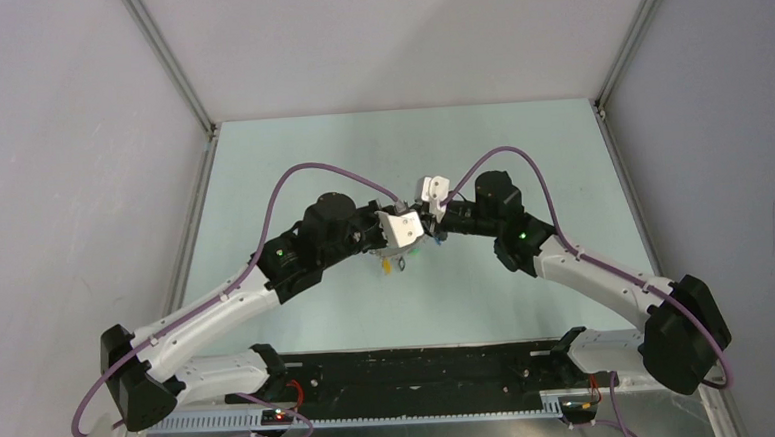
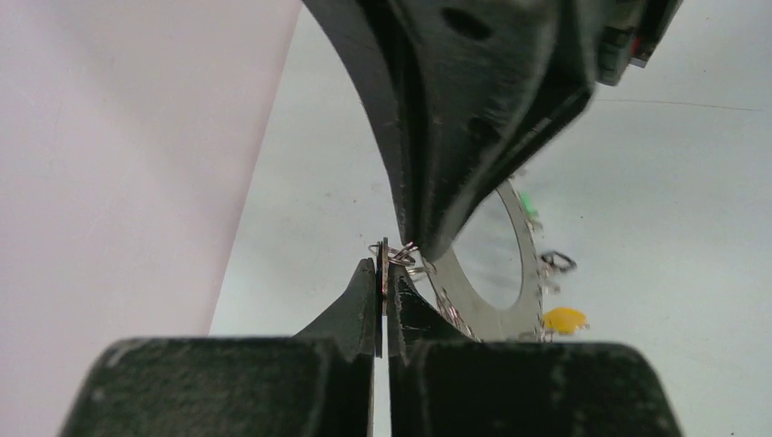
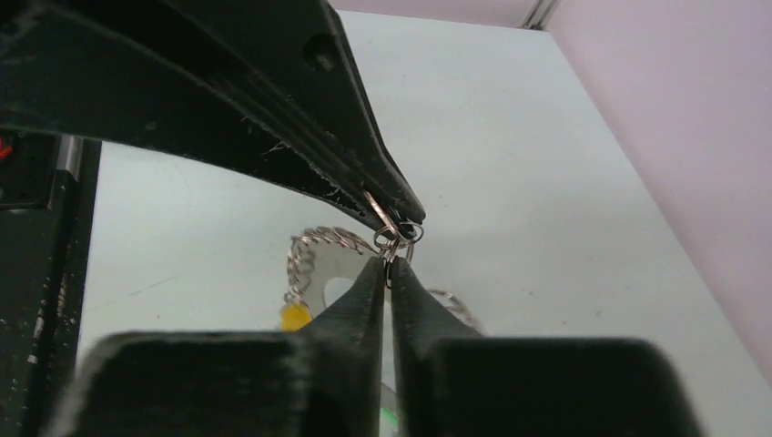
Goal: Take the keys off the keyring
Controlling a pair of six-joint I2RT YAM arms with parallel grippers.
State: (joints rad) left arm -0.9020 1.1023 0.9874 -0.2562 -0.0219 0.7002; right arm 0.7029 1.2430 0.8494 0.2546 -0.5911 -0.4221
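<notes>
Both grippers meet tip to tip above the table's middle, the left gripper (image 1: 415, 239) and the right gripper (image 1: 432, 232). In the left wrist view my left gripper (image 2: 383, 273) is shut on a thin flat key (image 2: 382, 258) with small split rings (image 2: 403, 252) at its top. In the right wrist view my right gripper (image 3: 390, 266) is shut on one small split ring (image 3: 391, 242), right at the left fingertips (image 3: 397, 202). The silver keyring (image 2: 523, 266) hangs below, also in the right wrist view (image 3: 314, 248). A yellow key head (image 2: 564, 320) and a green one (image 2: 527, 204) dangle from it.
In the top view, yellow (image 1: 387, 267), green (image 1: 407, 263) and blue (image 1: 441, 237) key heads hang just under the grippers over the pale green table (image 1: 520, 151). Grey walls stand left and right. A black rail (image 1: 422, 372) runs along the near edge.
</notes>
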